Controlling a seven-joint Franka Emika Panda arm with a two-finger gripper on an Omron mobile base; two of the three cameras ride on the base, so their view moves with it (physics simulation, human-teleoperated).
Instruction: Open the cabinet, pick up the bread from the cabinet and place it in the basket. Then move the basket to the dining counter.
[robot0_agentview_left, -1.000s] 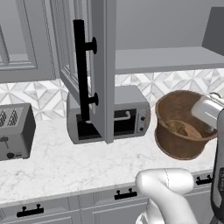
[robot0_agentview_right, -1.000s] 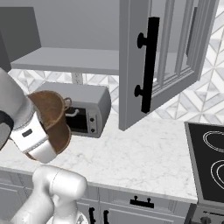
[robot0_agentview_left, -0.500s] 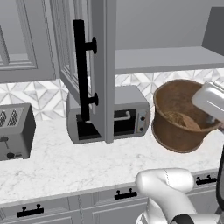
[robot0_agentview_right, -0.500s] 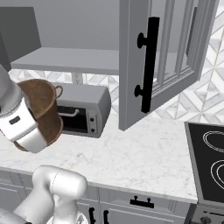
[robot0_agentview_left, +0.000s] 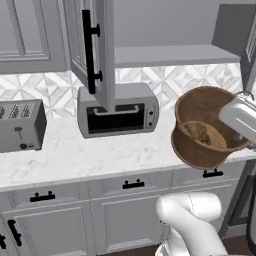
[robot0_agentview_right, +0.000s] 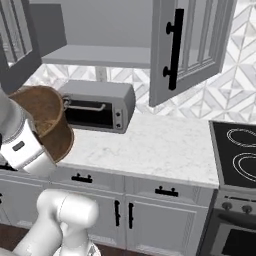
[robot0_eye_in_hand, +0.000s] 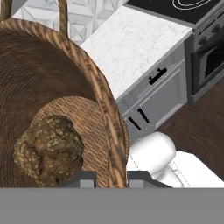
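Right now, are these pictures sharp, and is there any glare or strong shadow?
Left base view: soft, even light, no glare; the round brown woven basket looks slightly soft. Right base view: flat light, faint shadow under the silver toaster oven. Hand view: the speckled brown bread is coarse-grained, close up.

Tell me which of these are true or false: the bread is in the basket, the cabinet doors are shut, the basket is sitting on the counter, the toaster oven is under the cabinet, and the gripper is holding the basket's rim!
1. The bread is in the basket. True.
2. The cabinet doors are shut. False: they stand open, showing the grey shelf inside.
3. The basket is sitting on the counter. False: it is lifted and tilted, out past the counter's front edge.
4. The toaster oven is under the cabinet. True.
5. The gripper is holding the basket's rim. True: one finger is inside the wall, one outside.
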